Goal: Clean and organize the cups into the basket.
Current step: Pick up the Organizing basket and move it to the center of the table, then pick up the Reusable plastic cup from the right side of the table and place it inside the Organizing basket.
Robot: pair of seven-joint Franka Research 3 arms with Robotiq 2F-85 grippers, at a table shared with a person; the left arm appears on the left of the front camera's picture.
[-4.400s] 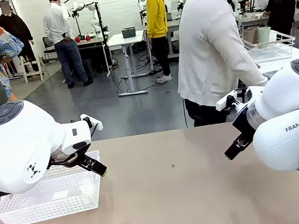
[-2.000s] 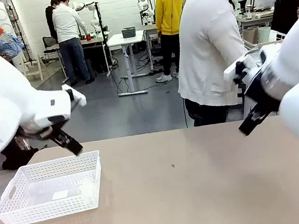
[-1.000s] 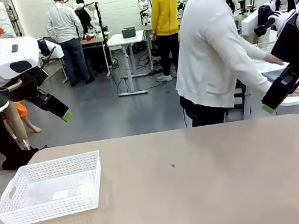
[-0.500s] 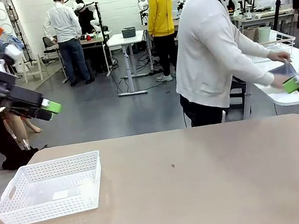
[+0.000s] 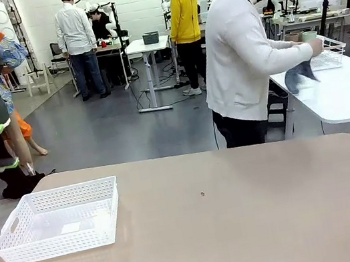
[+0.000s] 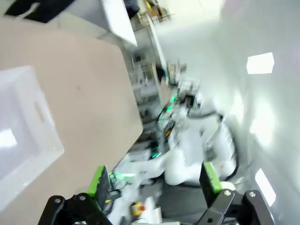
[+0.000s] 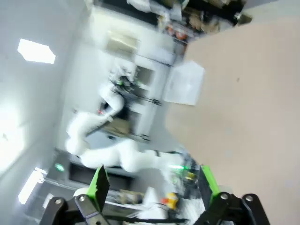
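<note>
The left tool (image 6: 153,180) is released, pads spread wide with nothing between them. In the front view it hangs at 9 o'clock, above and outside the basket (image 5: 66,242). The basket sits at 8 o'clock on the brown desk (image 5: 246,227) with no cup in it. The right tool (image 7: 153,185) is released and bare too. The cups (image 5: 309,34) seem to stand by a wire basket (image 5: 331,57) on the white desk (image 5: 344,91) at 2 o'clock, where the person (image 5: 243,58) holds a dark cloth (image 5: 300,73). It seems best to wait until a cup comes within reach, then grip it mid-wall and keep it upright.
</note>
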